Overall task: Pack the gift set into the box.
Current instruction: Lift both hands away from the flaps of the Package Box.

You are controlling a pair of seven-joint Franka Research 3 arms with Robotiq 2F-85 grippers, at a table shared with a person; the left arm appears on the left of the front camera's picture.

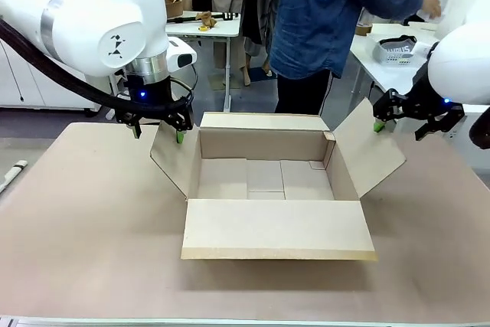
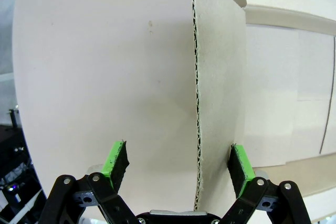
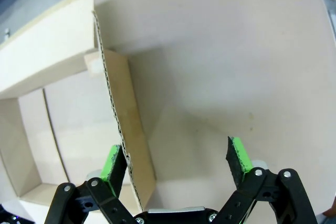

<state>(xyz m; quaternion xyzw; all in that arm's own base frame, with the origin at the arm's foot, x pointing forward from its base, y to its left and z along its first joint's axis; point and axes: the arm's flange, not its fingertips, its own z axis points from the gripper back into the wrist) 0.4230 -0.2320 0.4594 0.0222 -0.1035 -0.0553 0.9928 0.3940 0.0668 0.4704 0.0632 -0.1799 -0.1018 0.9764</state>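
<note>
In the middle of the table point(image 1: 92, 212) stands the box point(image 1: 260, 143), open and bare inside, its four flaps spread. The near flap point(image 1: 277, 229) lies almost flat toward the robot, the far flap point(image 1: 264, 121) tips away, and the two side flaps slant up and outward. The left gripper point(image 1: 158, 134) hangs at the top edge of the left flap point(image 1: 170, 160), fingers apart. In the left wrist view the left gripper point(image 2: 178, 163) straddles that left flap point(image 2: 218, 77): its corrugated edge runs up between the green pads point(image 2: 116, 161), nearer the picture-right one, and touches neither as far as can be seen. The right gripper point(image 1: 400, 128) hovers at the upper corner of the right flap point(image 1: 367, 151), also spread wide. In the right wrist view the right gripper point(image 3: 176, 161) has the right flap point(image 3: 126, 124) between its fingers, the cut edge passing just beside the picture-left pad point(image 3: 113, 163); whether they touch cannot be told, and the other pad stands well clear over bare table point(image 3: 226, 51). Part of the box's floor point(image 3: 58, 129) shows at the left of that view. At the far side a person point(image 1: 329, 13) in a blue denim shirt is turned toward a white side table point(image 1: 375, 67) behind the right arm, one hand point(image 1: 431, 5) out over it. On it sits a pale perforated tray point(image 1: 396, 51), well apart from the box; its contents are too small to make out.
</note>
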